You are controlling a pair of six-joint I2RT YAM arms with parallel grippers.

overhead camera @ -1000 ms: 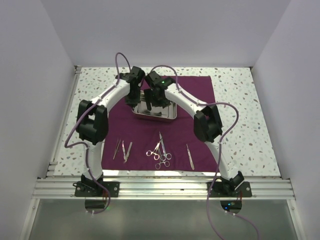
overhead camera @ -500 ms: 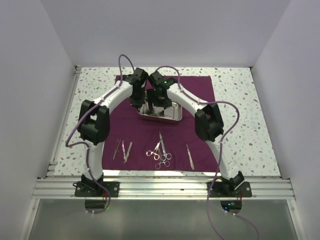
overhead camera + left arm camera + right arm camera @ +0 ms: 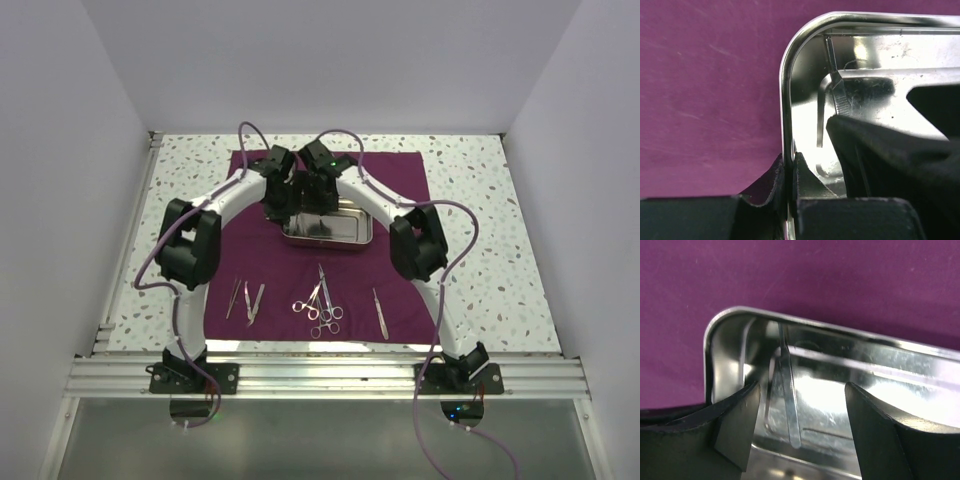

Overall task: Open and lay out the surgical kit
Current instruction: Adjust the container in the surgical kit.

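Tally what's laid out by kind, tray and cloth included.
Maroon cloth: 1
Steel tray: 1
Ring-handled instruments: 3, overlapping, approximate
Slim straight instruments: 4
Total: 9, tray contents unclear

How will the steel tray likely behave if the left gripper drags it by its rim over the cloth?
The steel tray looks thin but rigid, so it should keep its shape under the left gripper pinching its rim. Its polished wall seems slippery; the pinch might slide. The purple cloth beneath is soft and may wrinkle.
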